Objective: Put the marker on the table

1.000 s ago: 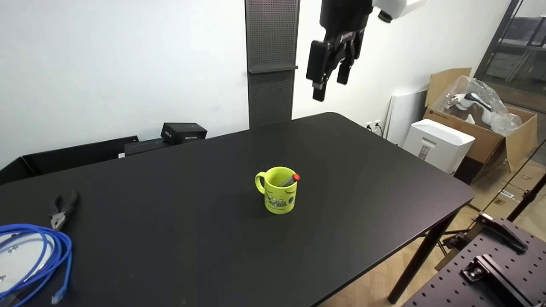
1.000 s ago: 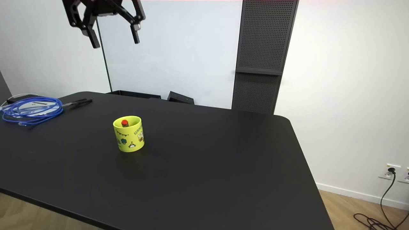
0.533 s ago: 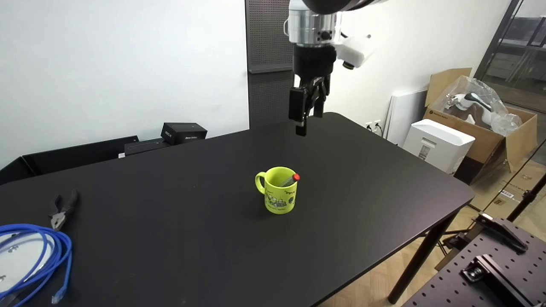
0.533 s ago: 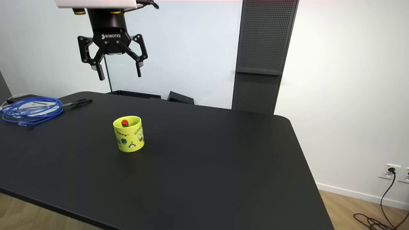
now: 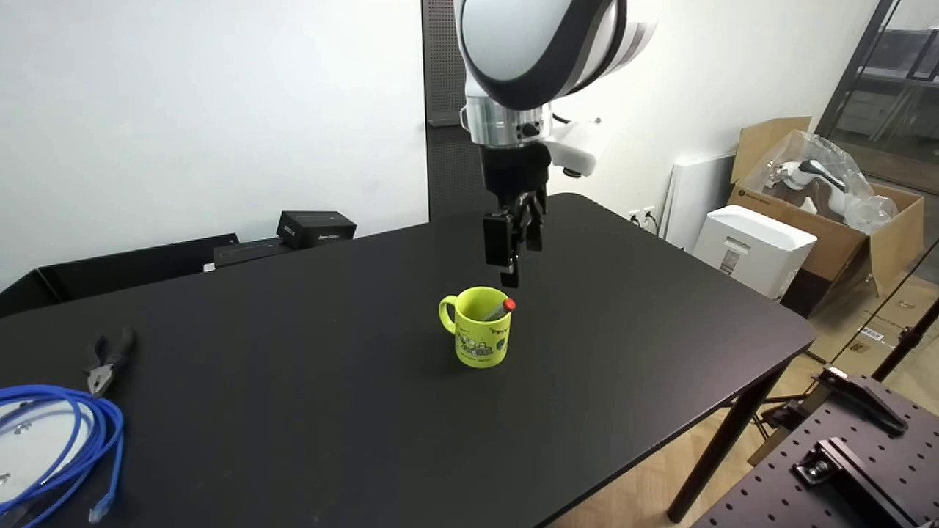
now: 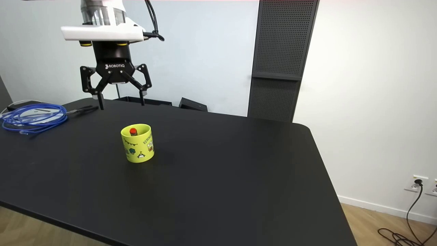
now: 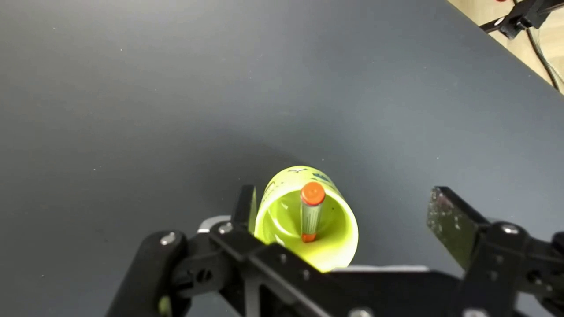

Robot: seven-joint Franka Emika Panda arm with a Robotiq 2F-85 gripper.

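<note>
The marker leans, reddish end up, in the mug on the table below our gripper. Its long axis crosses our closing line; the wrist view shows it between our 2 jaws, nearer that view's left jaw. They stand wide apart, holding nothing. We probably must recentre, then descend.
</note>
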